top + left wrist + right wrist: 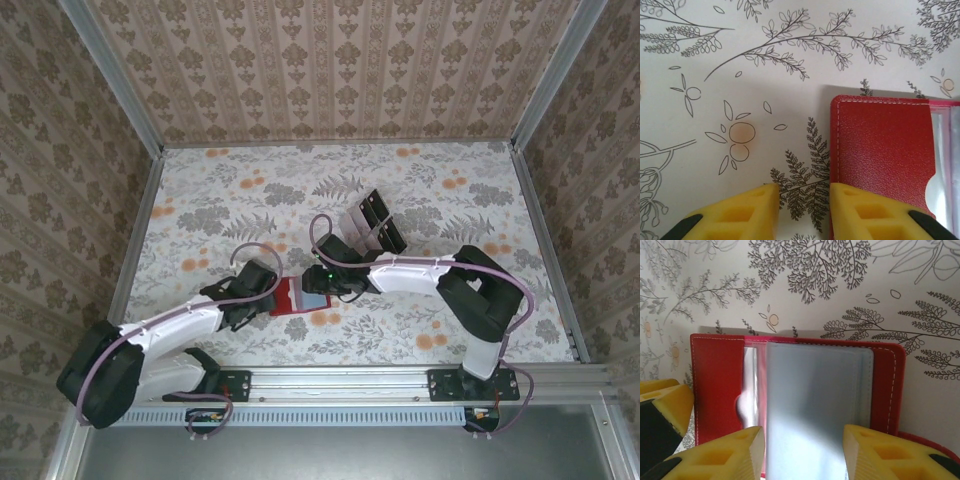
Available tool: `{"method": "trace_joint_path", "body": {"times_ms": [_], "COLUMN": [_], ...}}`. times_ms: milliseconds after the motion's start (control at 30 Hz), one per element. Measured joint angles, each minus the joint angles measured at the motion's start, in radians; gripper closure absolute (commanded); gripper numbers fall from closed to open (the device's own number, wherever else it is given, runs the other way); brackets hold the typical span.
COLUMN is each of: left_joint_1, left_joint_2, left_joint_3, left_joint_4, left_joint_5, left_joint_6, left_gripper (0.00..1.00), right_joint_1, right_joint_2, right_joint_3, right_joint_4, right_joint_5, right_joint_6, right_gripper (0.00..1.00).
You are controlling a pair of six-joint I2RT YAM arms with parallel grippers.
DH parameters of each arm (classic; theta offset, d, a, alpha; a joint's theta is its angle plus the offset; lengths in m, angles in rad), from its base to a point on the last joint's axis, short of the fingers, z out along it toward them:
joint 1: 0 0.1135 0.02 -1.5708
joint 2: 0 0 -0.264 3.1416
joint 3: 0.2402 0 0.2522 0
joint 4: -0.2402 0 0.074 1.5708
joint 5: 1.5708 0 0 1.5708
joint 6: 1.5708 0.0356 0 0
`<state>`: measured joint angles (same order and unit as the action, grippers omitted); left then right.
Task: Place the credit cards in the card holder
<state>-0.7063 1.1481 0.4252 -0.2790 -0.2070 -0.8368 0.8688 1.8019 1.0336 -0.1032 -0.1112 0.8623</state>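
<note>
**Fingers of the right gripper [804, 432] straddle the open holder's plastic sleeves**

The two yellow fingers stand moderately apart. The holder's grey-blue plastic sleeves run up between them, and their right edge passes under the right-hand finger. I cannot tell whether they are clamping them or only bracketing them, because the sleeves are blurred and their near end is cut off by the frame.

The card holder [288, 298] lies open and flat on the flower-patterned table [420, 180]. It sits towards the near edge and about midway left to right, directly between the two grippers.

The sleeves lie straight ahead of the right fingers, over the holder's right half. Their long axis points away from the fingers along their line of reach, which in the scene is roughly front to back. The right arm is the one over the sleeves.

The left gripper [802, 190] has its fingers spread with nothing between them but table. One finger sits over bare table and the other overlaps the holder's red left flap. That probably steadies the flap, though contact is not certain.

Counted:
- Credit cards at the holder: none to be seen.
- Card holders: one.
- Clear trays: one [375, 225], farther back and to the right, well apart, with what look like two dark rectangles in it.
</note>
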Motion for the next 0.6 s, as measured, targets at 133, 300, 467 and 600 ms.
{"method": "trace_joint_path", "body": {"times_ms": [133,300,467,600], "left_joint_1": [0.001,0.015,0.037,0.058], "left_joint_2": [0.032,0.040,0.050,0.060], "left_joint_3": [0.000,0.000,0.001,0.006], "left_joint_4": [0.023,0.033,0.044,0.048], "left_joint_5": [-0.003,-0.001,0.014,0.035], "left_joint_6": [0.002,0.018,0.045,0.072], "left_gripper": [0.66,0.66,0.66,0.65], "right_joint_1": [0.000,0.000,0.000,0.000], "right_joint_2": [0.007,0.014,0.031,0.045], "right_joint_3": [0.000,0.000,0.000,0.002], "right_joint_4": [0.002,0.008,0.036,0.071], "right_joint_5": [-0.003,-0.003,-0.018,-0.042], "right_joint_6": [0.000,0.001,0.002,0.009], "right_gripper": [0.53,0.49,0.48,0.48]}}
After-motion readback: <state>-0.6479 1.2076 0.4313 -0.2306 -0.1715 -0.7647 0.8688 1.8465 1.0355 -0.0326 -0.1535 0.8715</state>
